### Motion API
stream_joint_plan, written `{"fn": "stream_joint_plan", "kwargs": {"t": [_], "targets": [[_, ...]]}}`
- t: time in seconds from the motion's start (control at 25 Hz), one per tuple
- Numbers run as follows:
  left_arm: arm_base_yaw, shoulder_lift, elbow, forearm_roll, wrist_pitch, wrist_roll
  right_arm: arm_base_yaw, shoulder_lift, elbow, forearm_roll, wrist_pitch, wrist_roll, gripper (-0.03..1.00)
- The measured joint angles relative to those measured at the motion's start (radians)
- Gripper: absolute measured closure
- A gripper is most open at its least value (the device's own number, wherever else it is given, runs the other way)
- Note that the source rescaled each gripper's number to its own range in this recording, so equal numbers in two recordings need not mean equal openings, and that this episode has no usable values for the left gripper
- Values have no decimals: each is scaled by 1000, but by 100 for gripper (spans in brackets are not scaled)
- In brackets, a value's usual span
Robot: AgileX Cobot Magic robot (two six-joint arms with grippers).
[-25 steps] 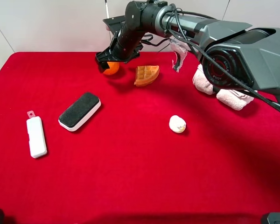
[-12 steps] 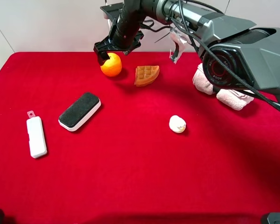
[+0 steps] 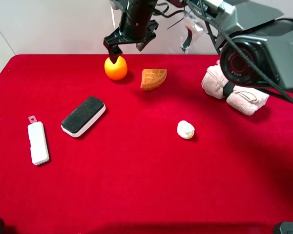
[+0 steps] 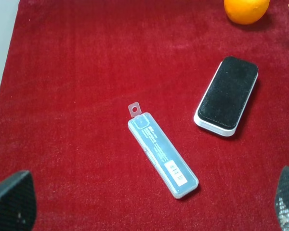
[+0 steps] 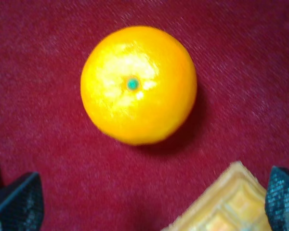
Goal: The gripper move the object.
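Note:
The round bright orange fruit [image 3: 116, 68] rests on the red cloth at the back, left of the waffle wedge [image 3: 153, 78]. My right gripper [image 3: 128, 48] hangs just above it, open and empty, with one fingertip [image 3: 115, 51] close over the fruit's top. In the right wrist view the fruit [image 5: 138, 84] lies free between the spread fingertips [image 5: 15, 203], with the waffle corner [image 5: 226, 204] beside it. My left gripper [image 4: 149, 207] is open and empty, high over the front left. Its view shows the fruit [image 4: 245, 8] at the far edge.
A black-topped white eraser block [image 3: 83, 116] and a white flat case [image 3: 38, 142] lie at the left. A small white lump [image 3: 185, 129] sits right of centre. Rolled pink-white towels [image 3: 234, 92] lie at the right under the right arm. The table's back edge [image 3: 63, 54] meets the wall.
The right gripper stayed open and rose a little from the orange fruit. The fruit stays on the cloth at the back left of the waffle.

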Motion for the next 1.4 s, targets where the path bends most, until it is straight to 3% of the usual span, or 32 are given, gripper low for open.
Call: {"fn": "stream_joint_plan", "kwargs": {"t": [0.52, 1.4], "targets": [[0, 0, 0, 0, 0, 0, 0, -120, 59, 9, 19, 28, -2], [0, 0, 0, 0, 0, 0, 0, -662, 774, 0, 18, 27, -2]]}}
